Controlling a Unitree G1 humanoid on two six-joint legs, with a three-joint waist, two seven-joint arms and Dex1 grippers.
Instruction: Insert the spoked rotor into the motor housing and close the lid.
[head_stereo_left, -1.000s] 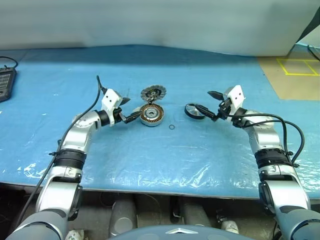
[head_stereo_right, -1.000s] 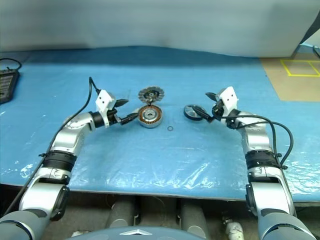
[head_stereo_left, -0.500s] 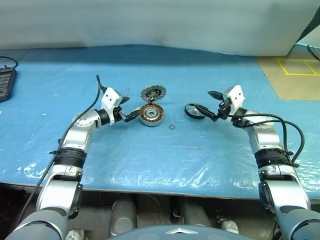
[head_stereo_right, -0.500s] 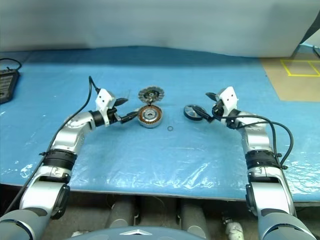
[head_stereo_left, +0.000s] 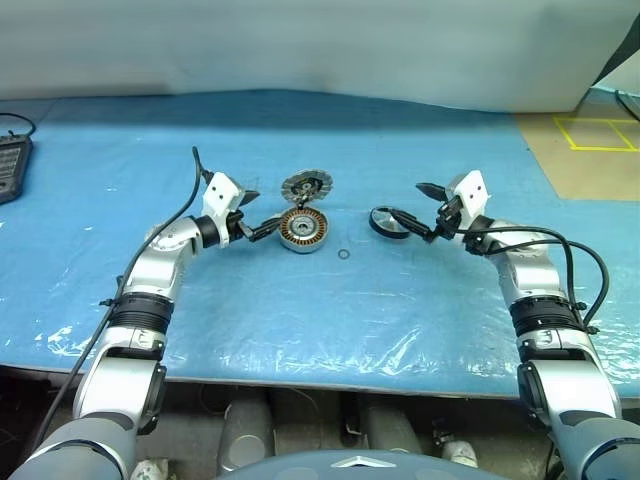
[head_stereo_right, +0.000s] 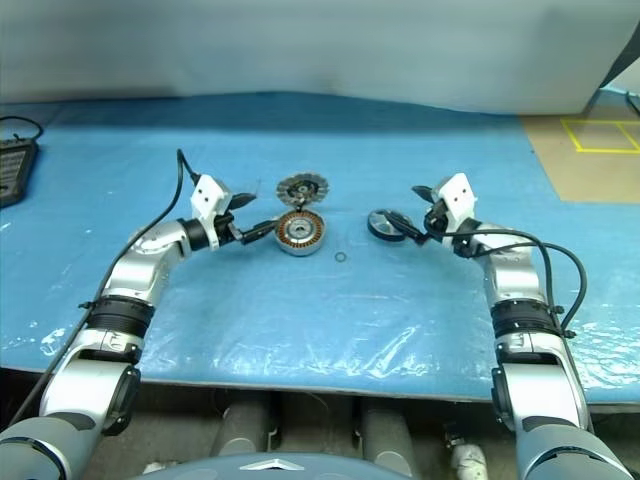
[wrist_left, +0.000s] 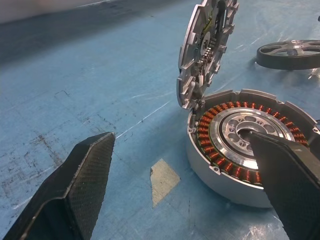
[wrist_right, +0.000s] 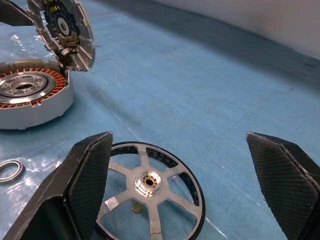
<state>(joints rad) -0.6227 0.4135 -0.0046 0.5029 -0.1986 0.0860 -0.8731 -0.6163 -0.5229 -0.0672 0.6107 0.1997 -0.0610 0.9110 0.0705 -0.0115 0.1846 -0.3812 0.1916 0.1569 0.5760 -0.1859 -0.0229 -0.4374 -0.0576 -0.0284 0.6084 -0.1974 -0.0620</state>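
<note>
Pincers unchanged: left pincer (head_stereo_left: 262, 214) agape beside motor housing (head_stereo_left: 303, 229), right pincer (head_stereo_left: 424, 212) agape over spoked rotor (head_stereo_left: 389, 222).

Silver-grey arms, black ribbed joint bands, black cables looping outside; white wrist blocks; black claws, apparently mesh-textured fingers (wrist_right: 87, 170).

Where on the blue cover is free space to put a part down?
Free: the wide strip nearer than the small ring, and the part behind the lid. Crowded: around the housing, where the lid leans on it, and beside the spoked wheel.
</note>
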